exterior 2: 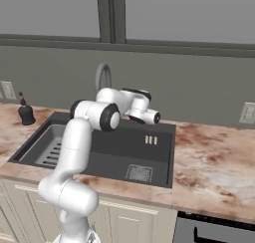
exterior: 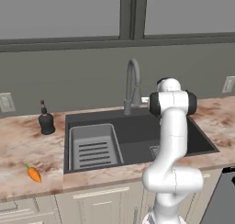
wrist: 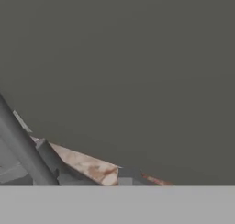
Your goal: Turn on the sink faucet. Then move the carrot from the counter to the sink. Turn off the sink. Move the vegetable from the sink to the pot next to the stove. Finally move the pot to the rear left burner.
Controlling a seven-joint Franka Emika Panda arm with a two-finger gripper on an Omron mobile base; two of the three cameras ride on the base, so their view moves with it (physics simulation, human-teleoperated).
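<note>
Orange carrot (exterior: 33, 173) lies on the marbled tabletop (exterior: 18, 145), left of the sink (exterior: 137, 136), near the front edge and well apart from the basin. A dark soap dispenser (exterior: 46, 120) stands upright farther back on the same side, close to the wall. The sink is dark, with a lighter ribbed tray (exterior: 94, 147) in its left part and a square drain grate (exterior 2: 138, 173) on the basin floor toward the right. The curved grey faucet (exterior: 132, 85) rises behind the basin at its rear rim. No water is visible at the spout.

The white arm reaches up and over the sink, its hand held near the faucet base at the back of the basin. In the right base view the pincer (exterior 2: 152, 117) end points toward the wall, just right of the faucet. The fingers cannot be made out clearly, so whether the pincer is open or closed cannot be told. The hand view shows grey wall, a strip of tabletop and a slanting grey bar of the faucet (wrist: 23, 149) close by.
</note>
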